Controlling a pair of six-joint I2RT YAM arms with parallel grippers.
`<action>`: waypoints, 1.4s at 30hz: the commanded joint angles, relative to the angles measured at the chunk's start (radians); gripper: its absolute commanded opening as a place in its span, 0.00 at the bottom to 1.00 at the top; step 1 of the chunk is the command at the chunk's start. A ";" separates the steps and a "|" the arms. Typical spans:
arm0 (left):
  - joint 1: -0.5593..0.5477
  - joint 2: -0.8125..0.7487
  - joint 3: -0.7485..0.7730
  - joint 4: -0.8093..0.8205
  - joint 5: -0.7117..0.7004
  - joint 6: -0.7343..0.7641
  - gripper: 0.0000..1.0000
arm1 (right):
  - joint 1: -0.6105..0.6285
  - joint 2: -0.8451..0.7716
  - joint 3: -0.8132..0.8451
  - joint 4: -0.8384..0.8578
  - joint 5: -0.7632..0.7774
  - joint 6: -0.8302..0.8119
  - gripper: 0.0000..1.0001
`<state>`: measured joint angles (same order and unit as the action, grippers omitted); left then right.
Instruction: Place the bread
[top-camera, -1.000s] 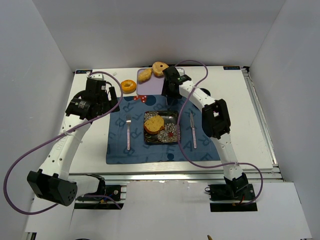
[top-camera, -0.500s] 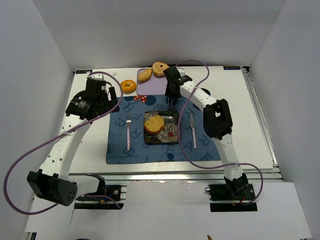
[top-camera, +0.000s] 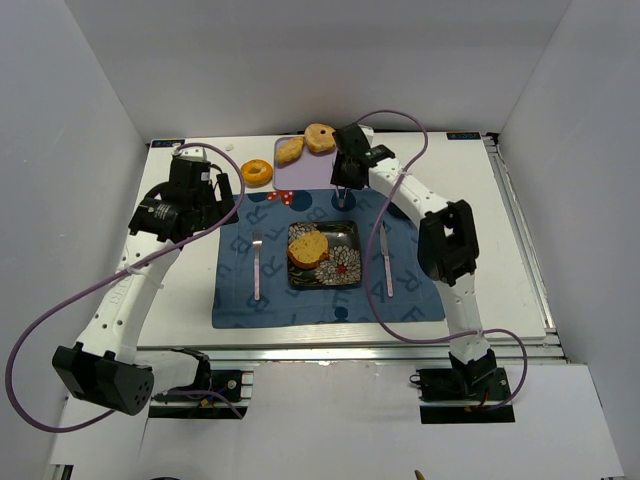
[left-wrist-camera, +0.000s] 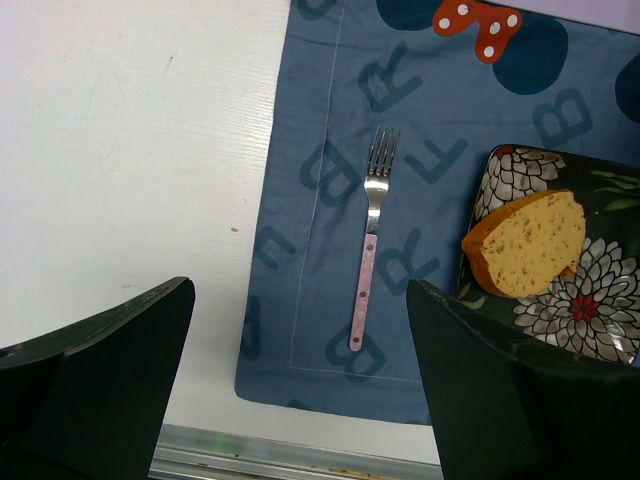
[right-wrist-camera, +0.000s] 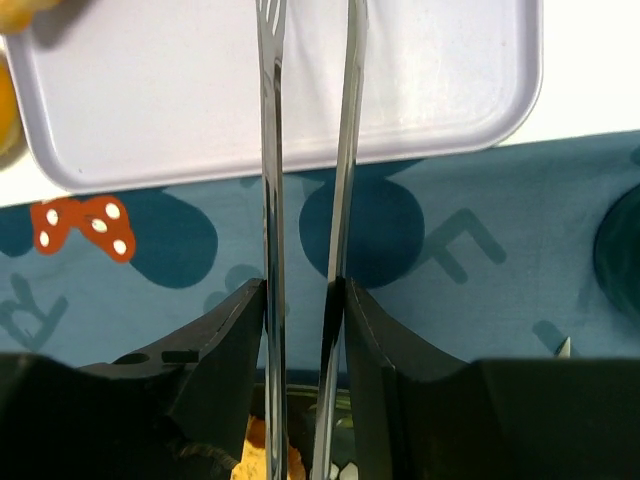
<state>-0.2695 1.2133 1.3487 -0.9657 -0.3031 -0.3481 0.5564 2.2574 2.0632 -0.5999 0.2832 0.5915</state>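
Note:
The bread (top-camera: 308, 248), a golden slice with a brown crust, lies on the left half of the black floral plate (top-camera: 343, 268). It also shows in the left wrist view (left-wrist-camera: 527, 243) on the plate (left-wrist-camera: 590, 310). My right gripper (top-camera: 345, 180) is shut on metal tongs (right-wrist-camera: 270, 150), whose tips point back over the lavender tray, behind the plate and apart from the bread. My left gripper (top-camera: 215, 192) is wide open and empty, high above the mat's left side.
A blue lettered placemat (top-camera: 235, 290) holds a pink-handled fork (top-camera: 257, 265) left of the plate and a knife (top-camera: 386, 258) right of it. A lavender tray (top-camera: 300, 180) at the back carries a roll (top-camera: 290, 150) and a doughnut (top-camera: 320, 137). Another doughnut (top-camera: 257, 172) lies left of it.
My right arm's elbow has swung to the right and the wrist has drawn back a little toward the tray with the tongs. The bread and the left arm have not moved.

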 joint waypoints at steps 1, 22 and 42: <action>0.000 -0.034 -0.003 0.007 -0.002 0.006 0.98 | -0.004 -0.084 -0.024 0.029 -0.022 -0.009 0.42; 0.000 -0.044 0.013 0.021 0.012 -0.002 0.98 | -0.003 -0.484 -0.333 0.054 -0.095 -0.025 0.41; 0.000 -0.049 0.006 0.033 0.050 -0.020 0.98 | -0.001 -0.714 -0.646 0.144 -0.196 0.007 0.38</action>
<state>-0.2695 1.1965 1.3491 -0.9562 -0.2684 -0.3603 0.5564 1.5990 1.4242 -0.5117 0.1040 0.5903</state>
